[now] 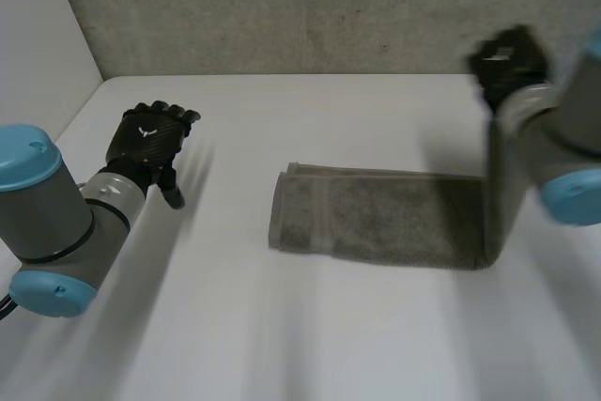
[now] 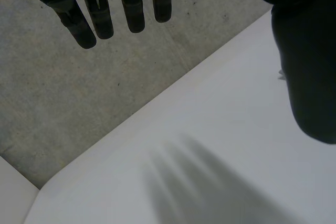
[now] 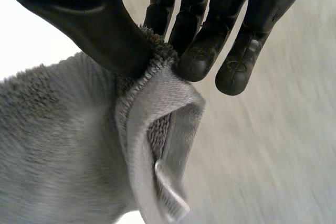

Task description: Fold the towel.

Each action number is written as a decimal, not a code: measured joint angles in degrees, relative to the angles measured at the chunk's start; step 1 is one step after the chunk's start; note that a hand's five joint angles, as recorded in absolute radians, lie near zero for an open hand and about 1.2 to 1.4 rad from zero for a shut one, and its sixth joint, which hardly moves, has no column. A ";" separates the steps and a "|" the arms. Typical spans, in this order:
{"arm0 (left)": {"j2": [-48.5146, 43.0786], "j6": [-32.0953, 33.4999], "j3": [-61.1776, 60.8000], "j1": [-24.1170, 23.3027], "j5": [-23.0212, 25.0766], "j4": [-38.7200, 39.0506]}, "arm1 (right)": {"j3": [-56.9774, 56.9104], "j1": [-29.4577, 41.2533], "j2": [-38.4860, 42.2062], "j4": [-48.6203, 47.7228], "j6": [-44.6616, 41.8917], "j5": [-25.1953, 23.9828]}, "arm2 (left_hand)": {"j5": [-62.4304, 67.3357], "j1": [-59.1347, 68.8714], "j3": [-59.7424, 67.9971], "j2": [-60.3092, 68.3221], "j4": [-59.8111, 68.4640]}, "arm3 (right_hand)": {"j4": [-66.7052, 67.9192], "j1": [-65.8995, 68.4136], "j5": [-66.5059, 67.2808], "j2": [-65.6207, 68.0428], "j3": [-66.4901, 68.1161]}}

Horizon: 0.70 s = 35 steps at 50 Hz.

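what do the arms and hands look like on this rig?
Both arms are grey cylinders with light-blue round caps: left arm, right arm. Left hand and right hand are black, glove-like; the left has a small white mark on its back.

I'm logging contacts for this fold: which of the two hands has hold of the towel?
The right hand: it pinches the towel's raised end between thumb and fingers. The left hand hangs open over the table, apart from the towel.

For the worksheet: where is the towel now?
In the head view the towel lies right of centre on the table, its right end held up by the right hand.
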 measured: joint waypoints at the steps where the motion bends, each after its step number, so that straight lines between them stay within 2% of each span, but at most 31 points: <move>1: 0.00 -0.02 -0.03 -0.02 -0.02 0.00 | 0.01 3.13 0.06 -0.61 0.47 -0.20 | 0.00 0.00 0.00 0.00 0.00 | 0.00 -0.01 0.00 0.00 0.18; 4: -0.01 -0.03 -0.07 -0.05 -0.05 0.00 | 0.24 11.35 0.95 -1.87 1.11 -1.01 | 0.00 0.00 0.00 0.00 0.00 | 0.00 -0.01 0.00 0.00 0.18; 8: -0.02 -0.03 -0.13 -0.07 -0.08 0.00 | 1.08 18.13 3.38 -2.34 1.11 -2.71 | 0.00 0.00 0.00 0.00 0.00 | -3.01 -2.78 -3.20 -2.64 -2.78; 11: -0.03 -0.01 -0.15 -0.09 -0.08 0.00 | 2.09 21.77 5.95 -2.21 0.85 -4.47 | 0.00 0.00 0.00 0.00 0.00 | -21.65 -22.40 -22.57 -22.40 -22.56; 14: -0.06 0.01 -0.17 -0.14 -0.09 0.00 | 3.20 24.07 8.65 -1.79 0.48 -5.66 | 0.00 0.00 0.00 0.00 0.00 | -52.17 -52.91 -54.85 -52.44 -51.95; 15: -0.07 0.01 -0.17 -0.16 -0.09 0.00 | 3.51 24.33 9.28 -1.63 0.43 -5.77 | 0.00 0.00 0.00 0.00 0.00 | -58.10 -57.84 -60.50 -57.68 -57.84; 17: -0.10 0.01 -0.21 -0.17 -0.08 0.00 | 4.09 24.39 9.88 -1.43 0.53 -5.65 | 0.00 0.00 0.00 0.00 0.00 | -62.07 -61.26 -63.20 -61.06 -62.04; 22: -0.15 0.02 -0.46 -0.21 0.01 0.00 | 7.17 22.73 8.15 -1.05 2.12 -4.75 | 0.00 0.00 0.00 0.00 0.00 | -62.27 -62.23 -63.20 -61.25 -62.74; 31: -0.19 0.02 -0.71 -0.27 0.09 0.01 | 19.86 12.18 -5.03 -1.32 10.62 -4.89 | 0.00 -0.01 0.00 0.00 0.00 | -62.27 -62.49 -63.20 -61.25 -62.74; 35: -0.20 0.02 -0.72 -0.54 0.10 0.00 | 25.47 8.27 -7.74 -1.55 12.50 -5.58 | 0.00 -0.01 0.00 0.00 0.00 | -61.17 -60.58 -61.66 -59.86 -61.37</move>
